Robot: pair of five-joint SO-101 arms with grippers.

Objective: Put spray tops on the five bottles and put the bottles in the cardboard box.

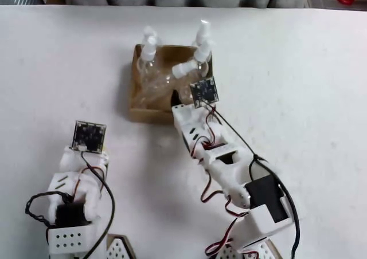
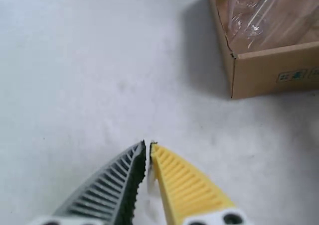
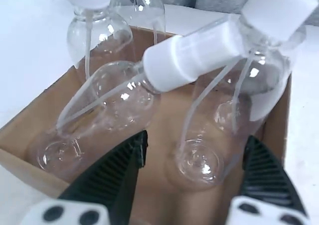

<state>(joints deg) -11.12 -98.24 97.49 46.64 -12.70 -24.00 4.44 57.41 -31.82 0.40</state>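
Left gripper (image 2: 148, 146): one grey and one yellow ribbed finger pressed together with nothing between them. It sits low over the white table (image 2: 75, 85), well short of the box.
Right gripper (image 3: 197, 140): black fingers spread wide and empty, poised at the near wall of the shallow brown cardboard box (image 1: 149, 114).
Leaning bottle (image 3: 112, 98): clear round plastic, inside the box just beyond the right gripper. Long axis slanted, base low by the near wall. Its white spray top (image 3: 194, 56) is raised toward the far side, against or just beside a neighbour.
Far bottles (image 1: 150, 51): clear plastic with white tops on, standing upright at the back of the box. Exact count hard to tell.
Nearer arm: right, by far.
Judgement: packing looks about finished. Any next move is the right gripper's: straighten the leaning bottle or back straight out without clipping the tops.
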